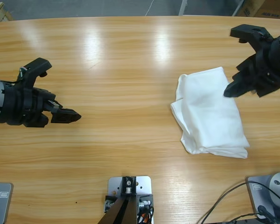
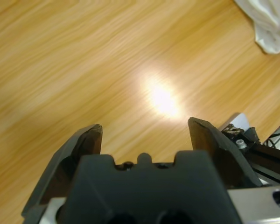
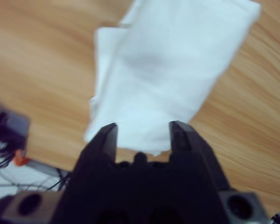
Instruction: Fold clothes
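While the folded white T-shirt [image 1: 210, 112] lies on the wooden table [image 1: 126, 60], the right gripper [image 3: 142, 133] hovers over its edge, jaws apart, gripping nothing. Well away from the shirt, the left gripper [image 2: 144, 133] hangs wide open over bare wood, empty.

High view: fixed overhead, looks down on worktop [image 1: 130, 60]. Wrist views: close, angled down along own pincers. All three share white T-shirt [image 1: 210, 112] [image 2: 266, 23] [image 3: 168, 74].
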`<act>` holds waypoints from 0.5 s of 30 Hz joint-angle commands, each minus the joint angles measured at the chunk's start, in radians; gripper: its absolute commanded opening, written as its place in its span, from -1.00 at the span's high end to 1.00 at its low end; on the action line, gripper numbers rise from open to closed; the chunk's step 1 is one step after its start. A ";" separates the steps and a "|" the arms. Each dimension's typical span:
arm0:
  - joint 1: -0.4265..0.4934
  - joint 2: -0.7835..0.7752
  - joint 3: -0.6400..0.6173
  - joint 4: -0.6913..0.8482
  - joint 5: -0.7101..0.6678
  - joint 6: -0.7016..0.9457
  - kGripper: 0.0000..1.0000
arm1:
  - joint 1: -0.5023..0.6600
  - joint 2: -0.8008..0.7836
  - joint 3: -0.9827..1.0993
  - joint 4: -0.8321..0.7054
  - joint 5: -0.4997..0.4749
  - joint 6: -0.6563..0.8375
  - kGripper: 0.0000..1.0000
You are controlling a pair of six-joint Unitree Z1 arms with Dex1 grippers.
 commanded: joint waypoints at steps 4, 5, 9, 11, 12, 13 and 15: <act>-0.070 0.441 -0.847 0.505 -0.081 0.279 0.00 | -0.116 -0.038 0.180 -0.100 0.081 -0.022 1.00; -0.076 0.485 -0.931 0.539 -0.095 0.283 0.00 | -0.145 -0.019 0.189 -0.121 0.097 -0.046 1.00; -0.102 0.530 -0.972 0.556 -0.132 0.249 -0.12 | -0.183 0.030 0.176 -0.126 0.158 -0.077 1.00; -0.119 0.509 -0.919 0.545 -0.128 0.235 -0.29 | -0.158 0.087 0.242 -0.241 0.161 -0.068 1.00; -0.122 0.490 -0.884 0.528 -0.124 0.224 -0.40 | -0.156 0.121 0.277 -0.306 0.159 -0.068 1.00; -0.122 0.463 -0.838 0.502 -0.118 0.214 -0.53 | -0.156 0.152 0.306 -0.363 0.154 -0.068 1.00; -0.118 0.408 -0.749 0.460 -0.094 0.209 -0.61 | -0.156 0.192 0.325 -0.414 0.144 -0.067 1.00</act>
